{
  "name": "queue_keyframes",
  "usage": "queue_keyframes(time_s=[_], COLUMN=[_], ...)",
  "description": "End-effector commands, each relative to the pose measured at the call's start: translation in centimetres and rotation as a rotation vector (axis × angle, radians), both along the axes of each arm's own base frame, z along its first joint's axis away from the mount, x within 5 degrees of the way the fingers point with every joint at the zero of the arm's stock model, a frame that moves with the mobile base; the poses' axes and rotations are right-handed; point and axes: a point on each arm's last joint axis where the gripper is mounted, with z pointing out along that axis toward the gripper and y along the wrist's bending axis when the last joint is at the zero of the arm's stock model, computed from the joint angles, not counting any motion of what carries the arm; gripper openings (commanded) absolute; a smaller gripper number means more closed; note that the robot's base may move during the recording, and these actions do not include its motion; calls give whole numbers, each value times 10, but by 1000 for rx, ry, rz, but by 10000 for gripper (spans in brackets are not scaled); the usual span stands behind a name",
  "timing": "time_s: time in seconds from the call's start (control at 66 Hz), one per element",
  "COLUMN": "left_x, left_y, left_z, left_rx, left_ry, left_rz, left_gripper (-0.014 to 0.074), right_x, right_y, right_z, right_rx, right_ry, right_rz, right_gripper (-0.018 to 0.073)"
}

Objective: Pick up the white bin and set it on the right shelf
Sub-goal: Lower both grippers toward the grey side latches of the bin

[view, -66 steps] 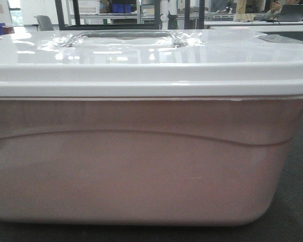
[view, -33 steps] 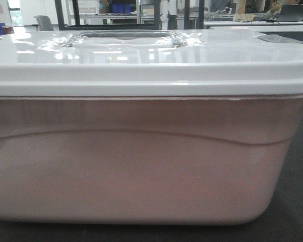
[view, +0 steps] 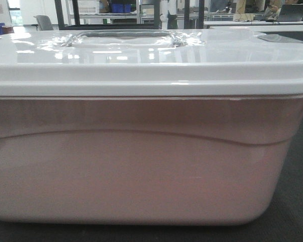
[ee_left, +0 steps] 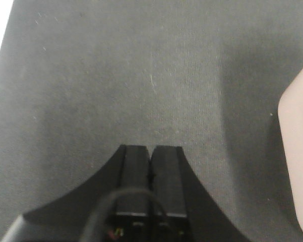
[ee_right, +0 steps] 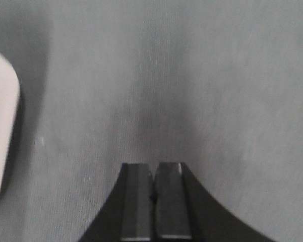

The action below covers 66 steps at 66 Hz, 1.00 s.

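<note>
Against the pictures from a moment earlier, almost nothing has moved. The large translucent pinkish-white plastic bin (view: 141, 166) with its glossy white lid (view: 151, 55) fills the front view just as it did, with only a faint drift in the far background. I judge that the grab has not started and the bin sits unlifted on the dark grey cloth-like surface (ee_left: 116, 75).

The left gripper (ee_left: 151, 148) has its two black fingers pressed together with nothing between them. It points out over bare surface, and the bin's rounded corner lies off to its right, near but clear of the fingers. The right gripper (ee_right: 152, 165) is likewise closed up and empty, with the bin's pale corner off to its left, also apart from it. So the bin stands between the two grippers, and neither touches it.

Both arms look staged at the bin's ends, so the next call is probably to press inward against its walls. The right shelf cannot be picked out with any certainty in these views
</note>
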Motion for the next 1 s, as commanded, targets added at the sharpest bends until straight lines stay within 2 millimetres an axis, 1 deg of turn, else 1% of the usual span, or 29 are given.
queue_keyframes(time_s=[0.0,0.257,0.484,0.53,0.56,0.621,0.666,0.696,0.712,0.757,0.818,0.848,0.878,0.984], left_x=[9,27,36,38,38,39,39,39,39,40,41,40,39,38], left_y=[-2,-8,-8,-8,-8,-8,-8,-8,-8,-8,-9,-9,-10,-14], left_z=[11,-3,-11,-12,-13,-13,-13,-13,-12,-12,-10,-8,-6,6], left_rx=[-33,-96,-96,-96,-96,-96,-96,-97,-97,-97,-103,-116,-123,-173], left_ry=[-53,33,72,75,74,75,73,68,67,53,43,52,69,104], left_rz=[-1,-2,0,1,1,1,1,1,1,2,2,1,-2,-14], left_gripper=[-117,-117,-111,-105,-93,-38,20,84,113,243,376,417,441,433], right_x=[6,13,21,23,25,27,29,30,31,33,35,36,36,36], right_y=[2,11,13,13,13,14,15,15,16,16,17,18,18,23], right_z=[7,2,-3,-4,-5,-6,-7,-7,-7,-6,-6,-5,-3,5], right_rx=[30,150,172,174,179,189,200,210,214,227,244,253,263,320], right_ry=[0,35,59,60,61,64,62,59,57,38,22,16,11,6], right_rz=[1,7,3,2,0,-1,-3,-5,-6,-10,-14,-15,-15,-8], right_gripper=[55,55,60,71,97,167,239,325,340,454,552,582,605,601])
